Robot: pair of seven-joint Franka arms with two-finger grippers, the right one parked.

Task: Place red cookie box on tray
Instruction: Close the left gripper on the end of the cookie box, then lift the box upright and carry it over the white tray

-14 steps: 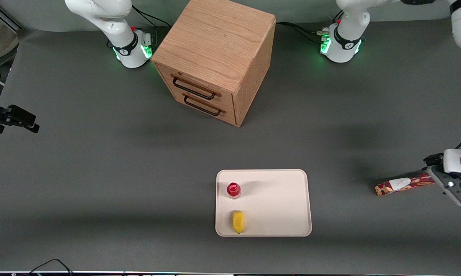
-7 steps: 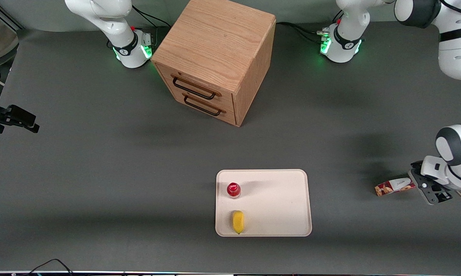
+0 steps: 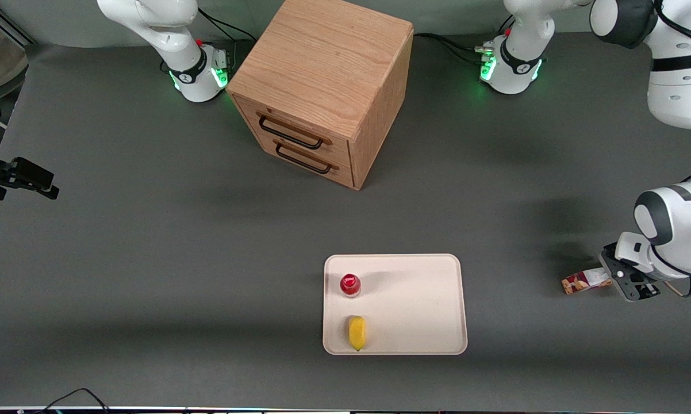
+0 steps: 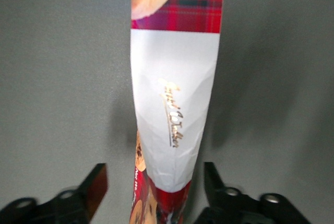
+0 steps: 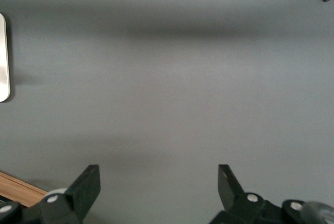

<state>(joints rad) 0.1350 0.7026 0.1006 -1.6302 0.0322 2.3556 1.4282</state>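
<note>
I hold the left claw spread astride the near end of the red cookie box, which lies on the tabletop, long axis running straight ahead from the claw, well apart from the tray.

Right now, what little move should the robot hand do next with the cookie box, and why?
Probably close its fingers. The gripper is open, with one finger on each side of the red cookie box and gaps showing. The box lies on the table toward the working arm's end, away from the tray, so it needs gripping first.
</note>
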